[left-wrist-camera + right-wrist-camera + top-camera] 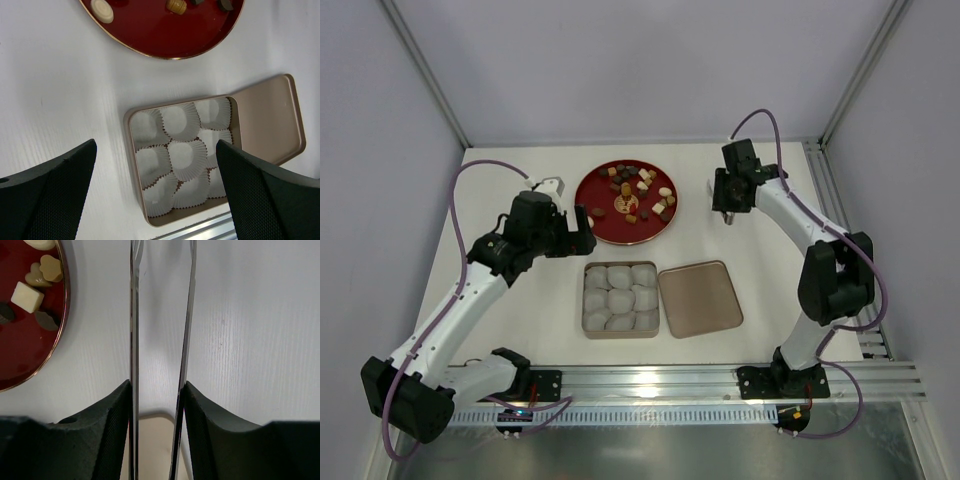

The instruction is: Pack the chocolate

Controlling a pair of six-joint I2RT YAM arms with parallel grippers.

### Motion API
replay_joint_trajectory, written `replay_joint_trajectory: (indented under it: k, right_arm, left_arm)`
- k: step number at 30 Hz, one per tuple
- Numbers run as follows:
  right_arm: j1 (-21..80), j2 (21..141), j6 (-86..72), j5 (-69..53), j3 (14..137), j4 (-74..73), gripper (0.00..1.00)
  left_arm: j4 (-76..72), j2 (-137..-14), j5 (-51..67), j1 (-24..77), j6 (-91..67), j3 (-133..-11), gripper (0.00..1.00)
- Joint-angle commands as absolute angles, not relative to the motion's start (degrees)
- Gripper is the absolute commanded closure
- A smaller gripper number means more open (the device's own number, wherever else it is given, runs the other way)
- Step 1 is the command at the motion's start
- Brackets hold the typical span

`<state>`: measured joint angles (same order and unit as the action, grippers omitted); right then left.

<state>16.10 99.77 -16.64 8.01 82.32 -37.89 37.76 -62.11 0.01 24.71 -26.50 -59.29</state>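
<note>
Your right gripper (pixel 157 390) clamped the tongs (pixel 134 315) beside the plate (pixel 610 228), likely to reach the chocolate (pixel 638 190) lying there. Your left gripper (pixel 156 145) stood wide, empty, over the box (pixel 128 120).

White arms (pixel 470 300); black joints (pixel 835 280); purple cables (pixel 456 205)

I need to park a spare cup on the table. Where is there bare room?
Bare table lies behind the red plate and right of the lid. Crowded between plate and tin, by the left gripper.
</note>
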Motion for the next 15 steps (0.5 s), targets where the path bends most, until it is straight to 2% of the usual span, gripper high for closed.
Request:
replay_joint_trajectory:
  k: [1,15]
  right_arm:
    - [17.66,94.84,-16.52,9.58,82.35,-39.46,0.54]
    - [29.17,89.56,-19.42,9.41,86.57,-43.86,0.57]
  left_arm:
    - [35.33,-60.64,-0.70,24.52,-26.01,-59.06,0.00]
    - [35.33,-60.29,-0.97,24.52,-26.10,-58.80,0.00]
